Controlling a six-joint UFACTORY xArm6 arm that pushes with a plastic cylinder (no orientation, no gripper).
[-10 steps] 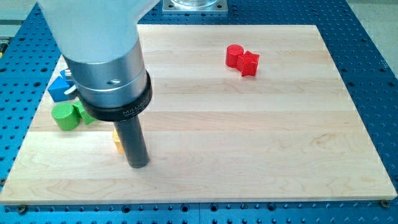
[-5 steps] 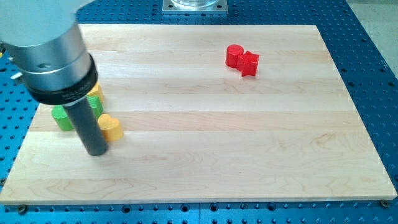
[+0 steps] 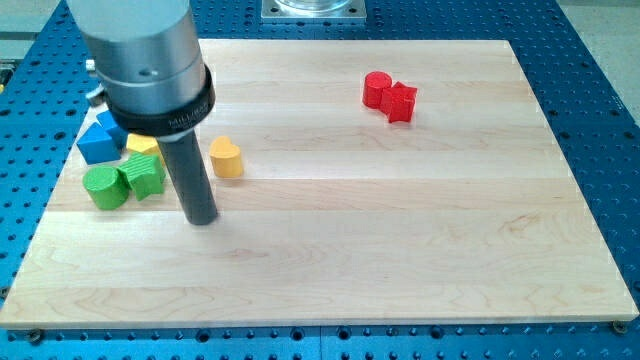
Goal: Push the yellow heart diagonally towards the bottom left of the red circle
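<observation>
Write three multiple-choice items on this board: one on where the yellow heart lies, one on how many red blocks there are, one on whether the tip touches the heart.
1. Where is the yellow heart relative to my tip?
A. up and to the view's right of it
B. directly below it
C. far off at the view's right edge

2. How many red blocks are there?
A. one
B. two
C. four

3. What is the state of my tip and the heart?
A. tip on top of the heart
B. tip apart from the heart
C. tip hidden from view

Answers: 1 A, the heart sits above-right of the rod's end. 2 B, the red circle and another red block touch. 3 B, bare wood shows between them.
</observation>
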